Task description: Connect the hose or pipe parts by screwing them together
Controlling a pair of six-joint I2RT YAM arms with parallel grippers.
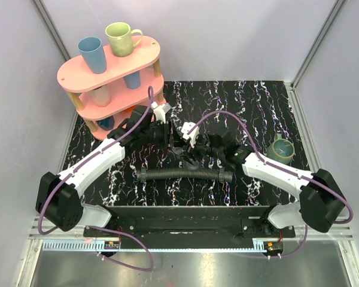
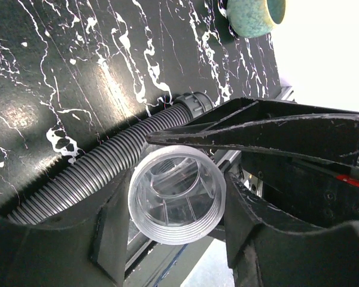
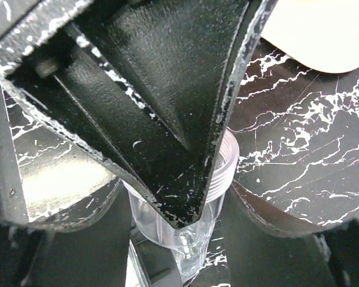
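Observation:
The black ribbed hose (image 1: 185, 174) lies flat across the near middle of the table, with smooth collars at both ends; in the left wrist view the hose (image 2: 96, 164) runs below the grippers. The translucent threaded fitting (image 2: 176, 194) is held above the table between my left gripper (image 2: 176, 206) fingers, which press on both its sides. My right gripper (image 3: 179, 233) is shut on the same fitting (image 3: 227, 158) from the other side. One right finger (image 2: 257, 128) crosses over the fitting's rim. In the top view both grippers meet mid-table and partly hide the fitting.
A pink three-tier shelf (image 1: 110, 75) with several mugs stands at the back left. A green mug (image 1: 282, 149) sits on the table at the right, near the right arm. Purple cables loop over both arms. Walls enclose the table's sides.

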